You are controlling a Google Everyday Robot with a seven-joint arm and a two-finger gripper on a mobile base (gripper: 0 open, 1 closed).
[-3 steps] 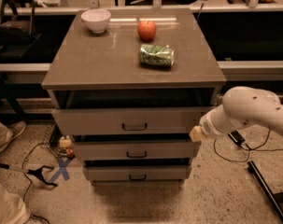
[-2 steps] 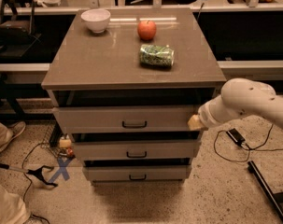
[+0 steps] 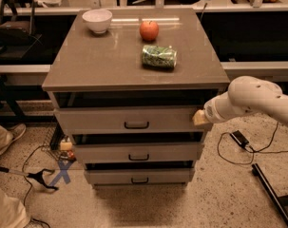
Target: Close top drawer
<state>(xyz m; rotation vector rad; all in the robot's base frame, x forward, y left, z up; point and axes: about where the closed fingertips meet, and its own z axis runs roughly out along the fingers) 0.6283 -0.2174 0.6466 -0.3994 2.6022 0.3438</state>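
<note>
The top drawer (image 3: 110, 119) is the uppermost of three in the grey-beige cabinet. It stands pulled out a little, with a dark gap above its front panel. Its small dark handle (image 3: 136, 125) sits at the centre of the panel. My gripper (image 3: 199, 118) comes in from the right on a white arm (image 3: 250, 99) and its tan tip rests against the right end of the top drawer's front.
On the cabinet top (image 3: 86, 61) are a white bowl (image 3: 97, 20), a red apple (image 3: 149, 30) and a green can (image 3: 158, 56) lying on its side. The two lower drawers (image 3: 136, 152) also stand slightly out. A cable and adapter (image 3: 238, 137) lie on the floor at right; a person's shoe (image 3: 5, 139) is at left.
The gripper has moved forward to the top drawer's front. The drawer has been pushed in a little.
</note>
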